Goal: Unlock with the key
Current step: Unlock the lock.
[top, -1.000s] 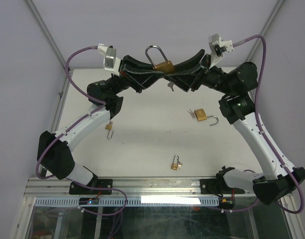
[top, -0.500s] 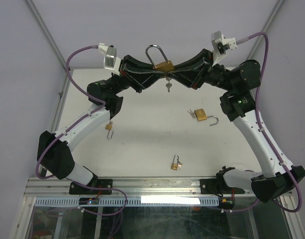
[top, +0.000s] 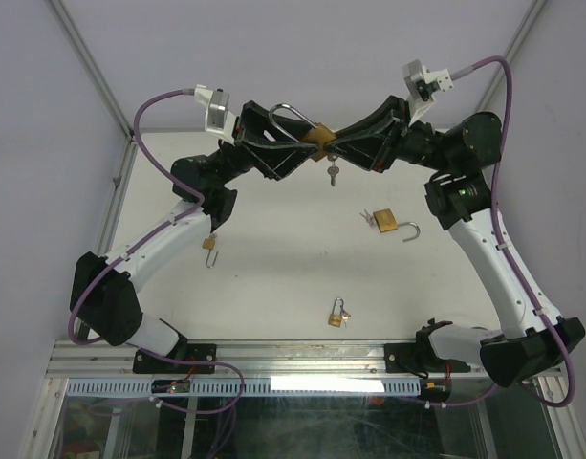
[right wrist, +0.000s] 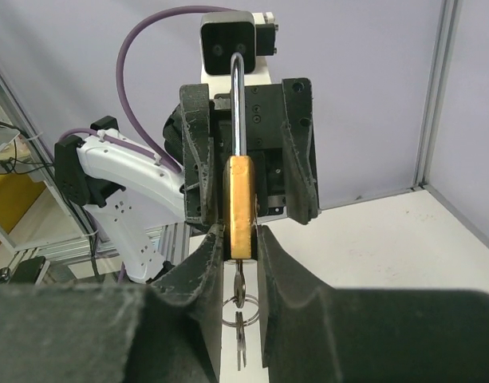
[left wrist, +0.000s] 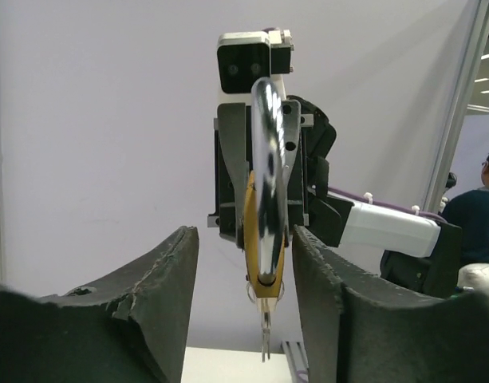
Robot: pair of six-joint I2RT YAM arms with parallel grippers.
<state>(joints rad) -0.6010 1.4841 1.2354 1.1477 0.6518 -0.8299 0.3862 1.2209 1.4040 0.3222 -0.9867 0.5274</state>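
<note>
A brass padlock [top: 318,137] with a silver shackle [top: 291,117] hangs in the air at the back of the table, between both grippers. My right gripper [top: 329,143] is shut on the brass body [right wrist: 242,206], with the fingers pressed to both flat sides. The key [right wrist: 241,281] sits in the keyhole underneath, and a ring with a second key [top: 334,173] dangles from it. My left gripper [top: 302,143] is open. Its fingers [left wrist: 160,287] stand on either side of the padlock [left wrist: 264,219] with a gap on each side.
Three more padlocks lie on the white table [top: 273,277]: one with an open shackle [top: 390,225] at the right, a small one [top: 338,316] near the front, and another [top: 208,245] beside the left arm. Metal rails [top: 273,359] run along the near edge.
My left gripper has opened and let go of the padlock. The shackle has tipped over to the left, and the hanging key has swung right and lower. My right gripper closed on the body.
</note>
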